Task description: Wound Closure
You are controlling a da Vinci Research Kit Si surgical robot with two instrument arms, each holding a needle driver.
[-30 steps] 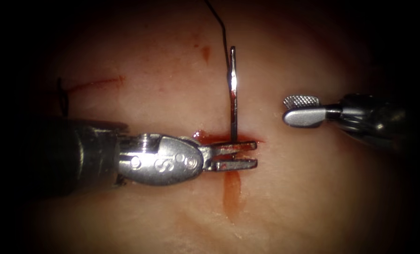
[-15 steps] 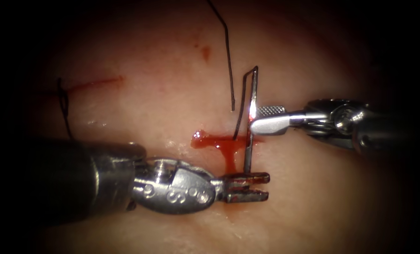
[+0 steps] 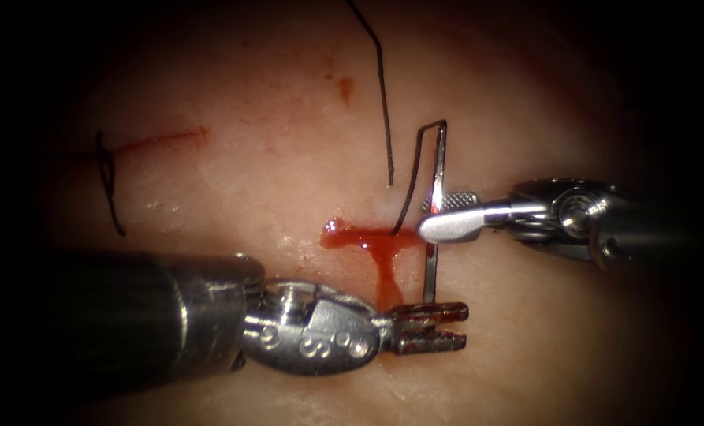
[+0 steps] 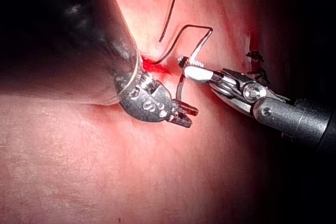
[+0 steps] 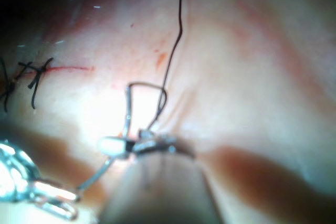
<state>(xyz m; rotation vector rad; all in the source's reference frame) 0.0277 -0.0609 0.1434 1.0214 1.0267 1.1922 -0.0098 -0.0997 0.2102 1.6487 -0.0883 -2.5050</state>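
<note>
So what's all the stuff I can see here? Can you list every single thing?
tissue: one, pale pink, under everything.
cuts: thin red lines, running across the tissue.
red fluid: one pool, red, mid-tissue, with a streak running down toward the left tool.
needle: one, silver, out of the tissue, standing between the two tools.
thread: one black strand, from the needle's upper end down into the red fluid.
loose thread: one black strand, hanging from above, free end just left of the needle.
knotted stitches: several, black, on the cut at far left.
left tool: one, silver, jaws holding the needle's lower end.
right tool: one, silver, jaws open around the needle mid-curve.
</note>
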